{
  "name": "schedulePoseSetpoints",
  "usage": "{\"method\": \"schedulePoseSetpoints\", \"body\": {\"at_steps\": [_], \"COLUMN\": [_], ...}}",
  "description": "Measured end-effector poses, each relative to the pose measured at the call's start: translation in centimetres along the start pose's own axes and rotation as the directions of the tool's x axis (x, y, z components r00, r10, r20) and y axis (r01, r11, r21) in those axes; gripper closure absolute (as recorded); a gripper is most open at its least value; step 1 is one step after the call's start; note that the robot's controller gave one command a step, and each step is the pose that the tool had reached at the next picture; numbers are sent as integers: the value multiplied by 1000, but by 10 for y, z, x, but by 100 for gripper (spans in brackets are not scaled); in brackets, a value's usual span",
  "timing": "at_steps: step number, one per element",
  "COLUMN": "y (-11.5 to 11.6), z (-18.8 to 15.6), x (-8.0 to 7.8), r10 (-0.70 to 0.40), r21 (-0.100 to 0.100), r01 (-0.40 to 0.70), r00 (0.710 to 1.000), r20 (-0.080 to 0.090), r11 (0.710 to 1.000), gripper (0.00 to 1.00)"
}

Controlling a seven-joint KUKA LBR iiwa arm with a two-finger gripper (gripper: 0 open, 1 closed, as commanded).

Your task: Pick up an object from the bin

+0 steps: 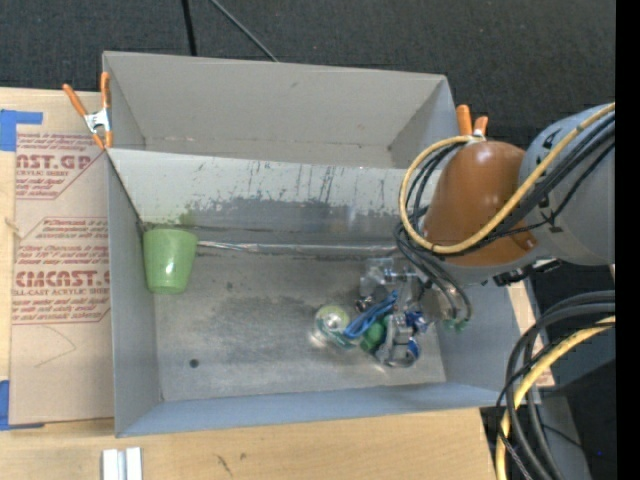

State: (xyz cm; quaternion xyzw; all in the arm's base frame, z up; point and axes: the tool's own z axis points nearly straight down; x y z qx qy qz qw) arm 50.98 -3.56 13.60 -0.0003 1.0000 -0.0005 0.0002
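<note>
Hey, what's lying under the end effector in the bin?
A small heap on the bin floor: a pale round thing, blue and green pieces beside it. Whatever lies straight beneath the end effector is covered.

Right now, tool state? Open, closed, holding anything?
Tool: cannot be told. It sits among the small blue and green things at the bin's lower right.

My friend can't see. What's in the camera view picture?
A robot's hand is down in the right front of a grey bin, at a small heap of blue and green things with a pale round thing beside it. A green cup lies on its side by the left wall.
</note>
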Motion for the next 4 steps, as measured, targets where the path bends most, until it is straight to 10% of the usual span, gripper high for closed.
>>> {"method": "schedulePoseSetpoints", "body": {"at_steps": [1,2,3,4], "y": [-30,-29,-59,-89], "z": [69,65,-45,-143], "x": [-23,-23,-8,-26], "r10": [16,13,36,-682], "r21": [-2,-3,1,3], "r01": [-16,-13,-36,682], "r00": [1000,1000,999,731], "r20": [-2,-1,7,4], "r11": [1000,1000,999,731], "gripper": [0,100,100,100]}}
